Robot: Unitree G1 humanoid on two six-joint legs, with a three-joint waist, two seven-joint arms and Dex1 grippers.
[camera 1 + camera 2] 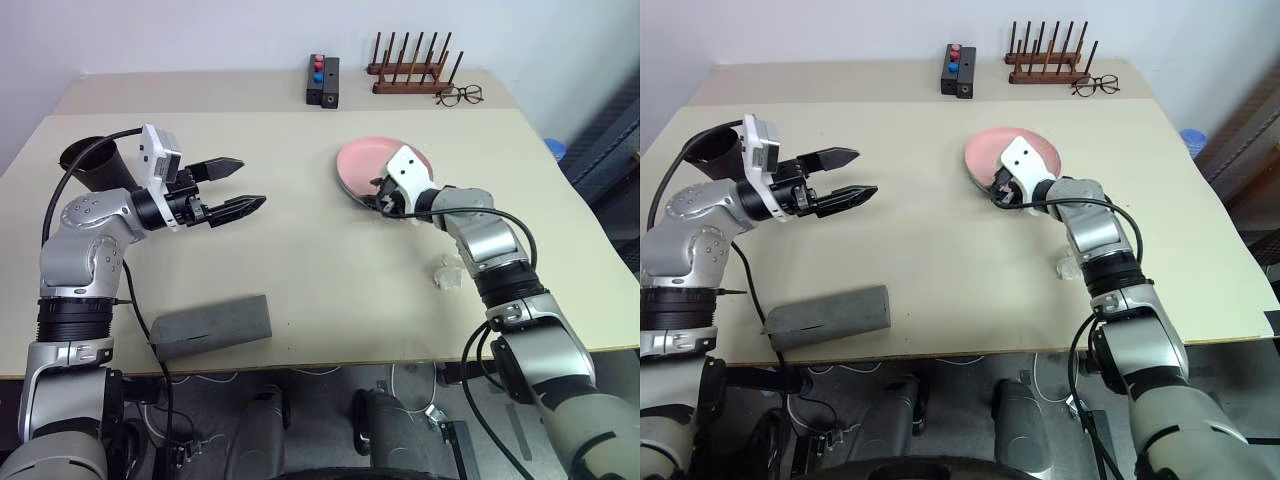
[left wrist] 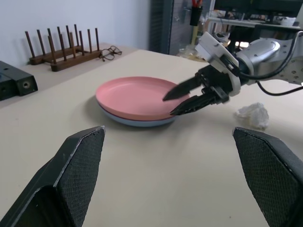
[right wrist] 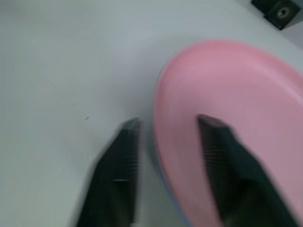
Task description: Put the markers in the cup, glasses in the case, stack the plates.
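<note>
My right hand (image 2: 182, 98) sits at the near rim of the pink plate (image 2: 135, 96), its two fingers parted, one above the rim and one just outside it by the counter (image 1: 330, 270); I can't tell whether either finger touches the plate. The pink plate lies directly on the light blue plate (image 2: 142, 121), of which only a thin edge shows beneath. My left hand (image 1: 240, 186) hangs above the counter well to the left of the plates, fingers spread wide with nothing between them, pointing toward the plates. Behind my left arm, at the far left of the counter, stands the dark cup (image 1: 92, 160), partly hidden by the wrist. The grey case (image 1: 213, 325) lies near the front edge of the counter on my left side, closed as far as I can see. A crumpled white scrap (image 1: 447, 270) lies just beside my right forearm, near the plates but apart from them. Along the far edge sit a black box (image 1: 322, 81) with red and blue buttons, a wooden peg rack (image 1: 412, 70), and thin-framed clear spectacles (image 1: 459, 95) beside the rack. The stretch of counter between my two hands is bare.
</note>
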